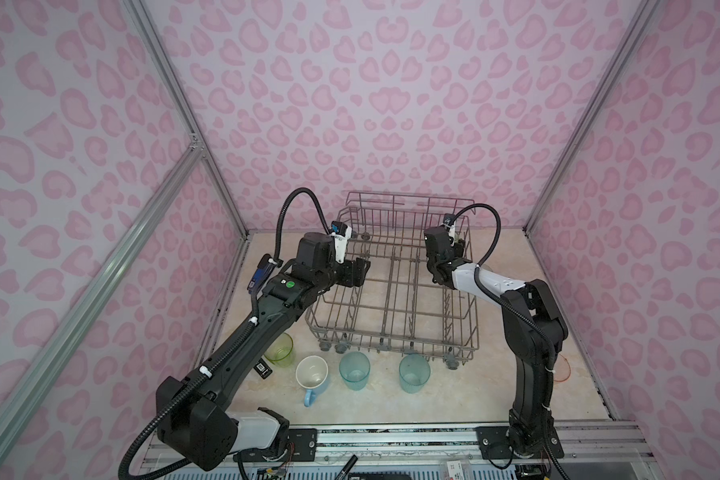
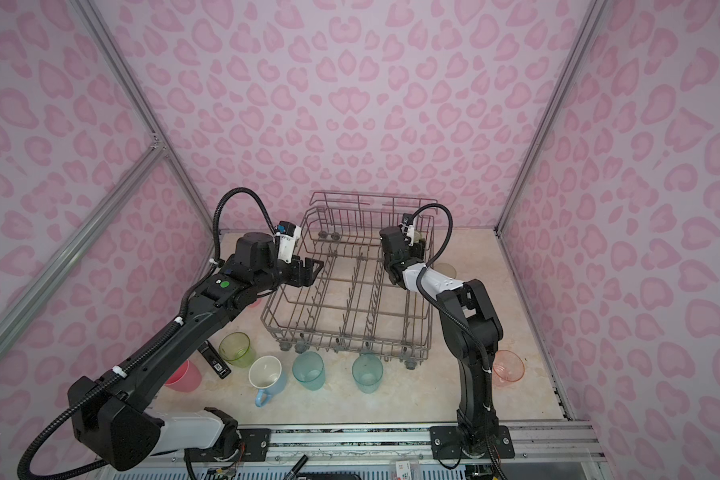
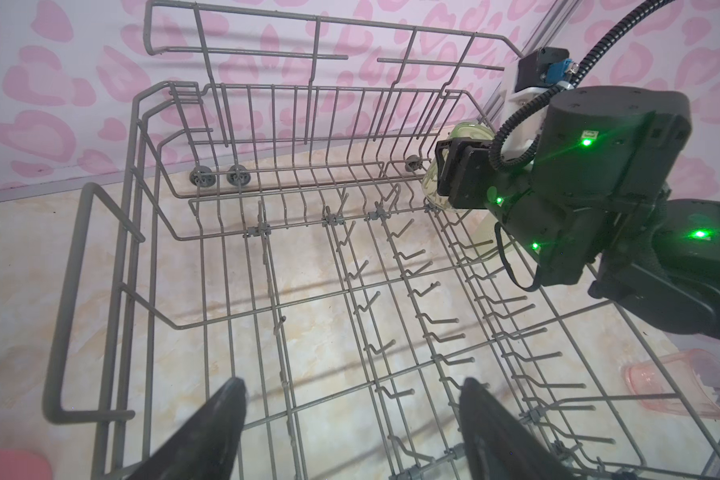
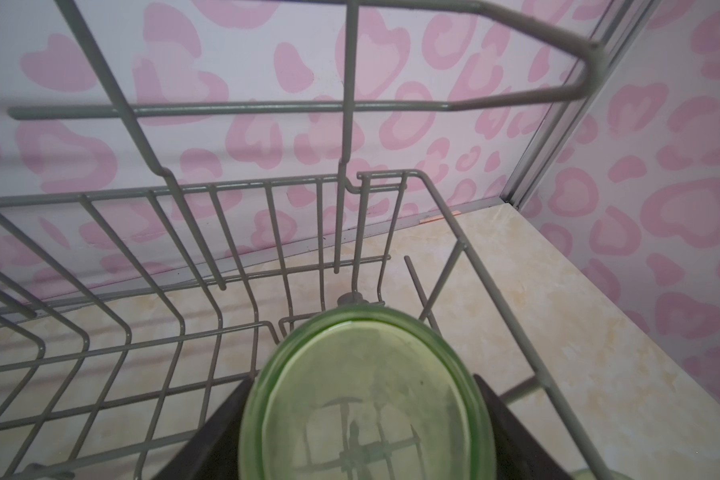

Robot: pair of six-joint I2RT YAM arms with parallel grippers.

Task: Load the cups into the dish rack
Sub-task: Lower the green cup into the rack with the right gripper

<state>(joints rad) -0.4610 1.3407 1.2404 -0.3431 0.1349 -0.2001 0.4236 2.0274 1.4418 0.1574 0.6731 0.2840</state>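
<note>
The grey wire dish rack point(image 1: 375, 338) point(image 2: 341, 332) stands mid-table. My right gripper point(image 4: 364, 399) is shut on an upside-down yellow-green cup point(image 4: 366, 365) point(image 3: 470, 131) at the rack's far right corner, low inside the basket. My left gripper point(image 3: 350, 386) point(image 1: 356, 272) hangs open over the rack's left side with nothing between its fingers. In front of the rack stand a yellow-green tumbler point(image 1: 280, 349), a light-blue mug point(image 1: 312, 376) and two teal tumblers point(image 1: 355, 370) point(image 1: 414, 372). A pink tumbler point(image 2: 184, 376) stands front left and a salmon one point(image 2: 508, 368) front right.
A black object with a white label point(image 2: 215, 359) lies beside the yellow-green tumbler, under my left arm. The rack's taller rail point(image 1: 391, 199) runs along its far side near the back wall. Pink patterned walls close in the table on three sides.
</note>
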